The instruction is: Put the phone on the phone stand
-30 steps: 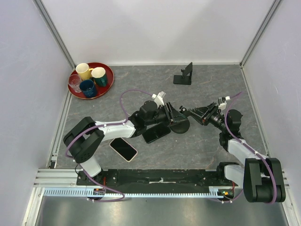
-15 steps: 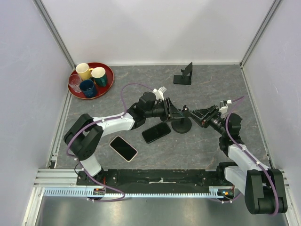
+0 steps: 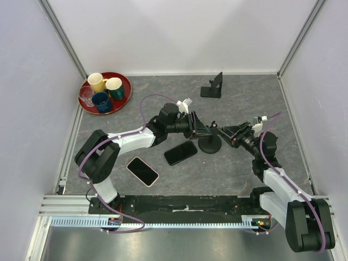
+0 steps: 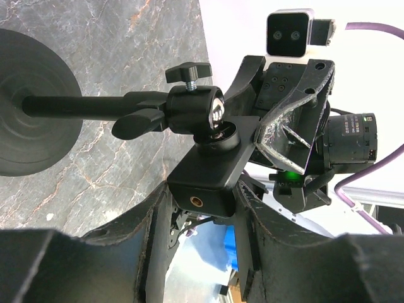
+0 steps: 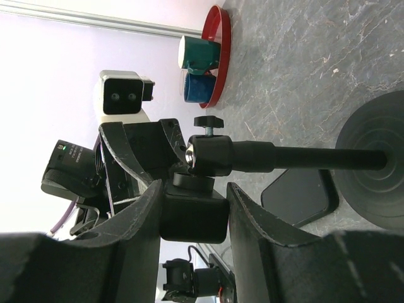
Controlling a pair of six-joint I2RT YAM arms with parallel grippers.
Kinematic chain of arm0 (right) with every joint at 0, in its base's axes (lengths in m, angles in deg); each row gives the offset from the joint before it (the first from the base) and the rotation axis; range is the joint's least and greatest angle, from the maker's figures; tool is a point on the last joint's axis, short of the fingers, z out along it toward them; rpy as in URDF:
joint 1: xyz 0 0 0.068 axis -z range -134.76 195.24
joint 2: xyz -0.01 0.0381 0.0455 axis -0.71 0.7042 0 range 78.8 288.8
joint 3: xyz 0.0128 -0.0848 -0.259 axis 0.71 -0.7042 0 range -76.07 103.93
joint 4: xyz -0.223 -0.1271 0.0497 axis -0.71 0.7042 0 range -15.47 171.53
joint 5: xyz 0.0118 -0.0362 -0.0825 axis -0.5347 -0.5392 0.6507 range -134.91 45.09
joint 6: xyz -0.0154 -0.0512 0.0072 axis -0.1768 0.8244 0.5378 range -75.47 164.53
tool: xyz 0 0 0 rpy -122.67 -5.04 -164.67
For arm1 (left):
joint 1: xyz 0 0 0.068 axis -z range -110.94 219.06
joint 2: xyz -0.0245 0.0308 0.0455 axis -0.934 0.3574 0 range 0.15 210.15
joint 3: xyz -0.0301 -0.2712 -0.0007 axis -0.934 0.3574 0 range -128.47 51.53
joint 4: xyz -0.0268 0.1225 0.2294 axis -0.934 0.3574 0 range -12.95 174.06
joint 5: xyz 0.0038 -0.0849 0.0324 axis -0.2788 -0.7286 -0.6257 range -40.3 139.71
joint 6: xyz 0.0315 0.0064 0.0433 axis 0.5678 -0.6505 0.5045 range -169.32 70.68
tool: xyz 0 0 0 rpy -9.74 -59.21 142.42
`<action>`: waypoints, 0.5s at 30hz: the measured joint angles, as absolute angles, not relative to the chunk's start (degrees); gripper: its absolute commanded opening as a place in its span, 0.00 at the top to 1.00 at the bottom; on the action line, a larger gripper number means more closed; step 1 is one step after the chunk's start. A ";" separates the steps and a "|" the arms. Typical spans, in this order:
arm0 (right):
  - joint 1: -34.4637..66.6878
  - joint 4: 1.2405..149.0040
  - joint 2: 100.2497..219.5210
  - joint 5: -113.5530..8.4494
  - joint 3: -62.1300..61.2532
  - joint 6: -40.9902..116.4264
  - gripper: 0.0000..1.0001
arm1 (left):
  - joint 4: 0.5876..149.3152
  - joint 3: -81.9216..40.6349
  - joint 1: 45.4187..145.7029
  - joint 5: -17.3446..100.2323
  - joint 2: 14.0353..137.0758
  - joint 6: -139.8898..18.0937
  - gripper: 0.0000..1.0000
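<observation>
The small matte black phone stand (image 3: pixel 213 87) sits at the back of the table, away from both arms. A black phone (image 3: pixel 180 153) lies face down at the middle, and a pink-edged phone (image 3: pixel 142 171) lies nearer the front left. Neither is held. A round-based pole stand (image 3: pixel 210 144) with a ball joint (image 4: pixel 196 110) stands between the arms. My left gripper (image 3: pixel 202 129) and my right gripper (image 3: pixel 222 132) are each shut on its black head block (image 4: pixel 205 186), from opposite sides. The block also shows in the right wrist view (image 5: pixel 192 214).
A red tray (image 3: pixel 124 98) with several cups stands at the back left. White walls with metal posts enclose the grey stone-patterned table (image 3: pixel 239 168). The arm bases and a rail run along the front edge.
My left gripper has barely moved. My right gripper has stayed on the pole stand's head. The phones and the small stand have not moved.
</observation>
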State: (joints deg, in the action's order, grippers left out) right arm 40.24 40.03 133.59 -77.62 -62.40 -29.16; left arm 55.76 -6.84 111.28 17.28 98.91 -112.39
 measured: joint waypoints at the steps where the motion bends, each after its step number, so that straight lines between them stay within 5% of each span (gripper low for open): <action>1: 40.18 40.62 133.11 -77.47 -62.44 -29.18 0.84 | 55.76 -6.84 111.28 17.06 98.91 -112.19 0.73; 5: 40.09 40.11 131.36 -76.40 -64.24 -30.62 0.92 | 55.84 -7.06 111.26 16.49 98.98 -111.64 0.82; 10: 39.81 37.42 130.86 -75.39 -66.31 -33.20 0.93 | 56.08 -7.41 111.28 16.41 99.00 -110.99 0.80; 15: 40.14 34.82 133.35 -75.76 -66.31 -33.79 0.82 | 56.17 -7.48 111.15 16.62 99.00 -110.92 0.52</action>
State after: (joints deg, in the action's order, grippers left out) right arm 40.14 34.82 133.35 -75.76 -66.31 -33.79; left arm 56.17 -7.48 111.15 16.62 99.00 -110.92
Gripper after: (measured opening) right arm 0.475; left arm 0.458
